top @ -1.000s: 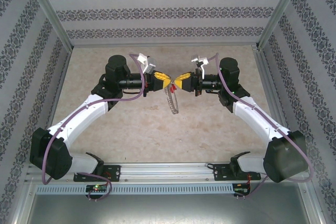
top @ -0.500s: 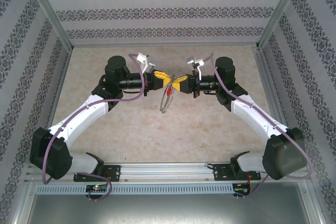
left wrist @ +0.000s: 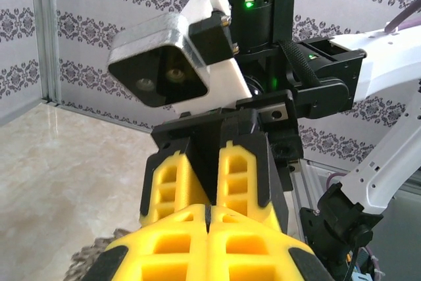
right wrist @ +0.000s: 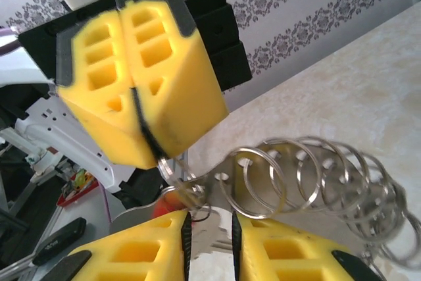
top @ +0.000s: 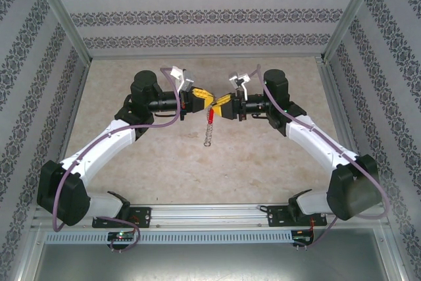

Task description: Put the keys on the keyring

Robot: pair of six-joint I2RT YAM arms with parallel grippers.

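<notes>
Over beige tabletop (top: 131, 176), keyring (top: 208, 133) vertical in closed left fingers (top: 204, 99), red key (top: 210, 116) topmost; right fingers (top: 222, 104) slightly apart.

Two white-shelled arm links (top: 99, 149), bulky black joint housings (top: 62, 192), lilac cables (top: 148, 125), cellular yellow plastic fingers (right wrist: 191, 97) on left gripper (top: 210, 101) and right gripper (top: 216, 105), grey-fronted white camera block (left wrist: 168, 57), green indicator light (left wrist: 248, 3).
</notes>
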